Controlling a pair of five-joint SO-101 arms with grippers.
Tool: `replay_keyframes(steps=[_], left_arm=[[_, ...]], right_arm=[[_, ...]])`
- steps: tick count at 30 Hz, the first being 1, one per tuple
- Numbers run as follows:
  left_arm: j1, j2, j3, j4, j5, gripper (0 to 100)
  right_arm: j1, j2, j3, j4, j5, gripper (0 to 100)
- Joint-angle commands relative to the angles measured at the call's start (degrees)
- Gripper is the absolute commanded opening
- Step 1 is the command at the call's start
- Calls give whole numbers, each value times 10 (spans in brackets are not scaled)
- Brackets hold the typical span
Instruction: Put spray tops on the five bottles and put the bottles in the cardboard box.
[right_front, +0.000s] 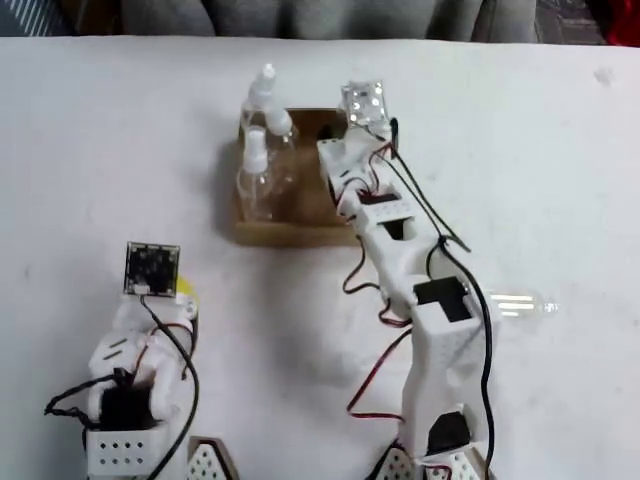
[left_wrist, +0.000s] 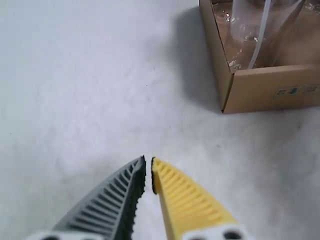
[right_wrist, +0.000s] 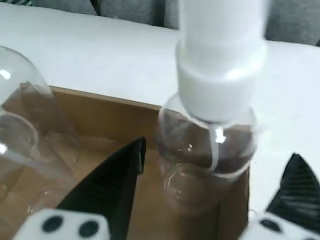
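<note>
The cardboard box (right_front: 290, 235) sits at the table's middle back. Three clear bottles with white spray tops (right_front: 256, 165) stand along its left side. My right arm (right_front: 400, 250) stretches over the box's right side. Its gripper (right_wrist: 210, 185) is open, one black finger on each side of another spray-topped bottle (right_wrist: 207, 150) standing in a box corner, with gaps on both sides. A further clear bottle (right_front: 515, 305) lies on its side on the table, right of that arm. My left gripper (left_wrist: 148, 162) is shut and empty, low over the table in front of the box (left_wrist: 265, 90).
The left arm's base (right_front: 125, 420) is folded at the front left. Red and black cables (right_front: 365, 280) hang beside the right arm. Bare white table surrounds the box, and the table's far edge (right_front: 320, 38) runs behind it.
</note>
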Motion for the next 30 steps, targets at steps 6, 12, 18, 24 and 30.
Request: replay_keyframes(steps=[6,12,18,24,30], left_arm=[[-7,-9,-1,0,-7,24],[-7,-9,-1,0,-7,24],[-7,-9,-1,0,-7,24],[-7,-9,-1,3,-7,23],[-7,-9,-1,4,-7,23]], right_arm=[[-8,-132,62,31,6,358],[-9,-269,135,124,7,358],[-9,-419,201,297,8,358],[32,-560,208,574,75,358],[136,-656,211,764,107,358]])
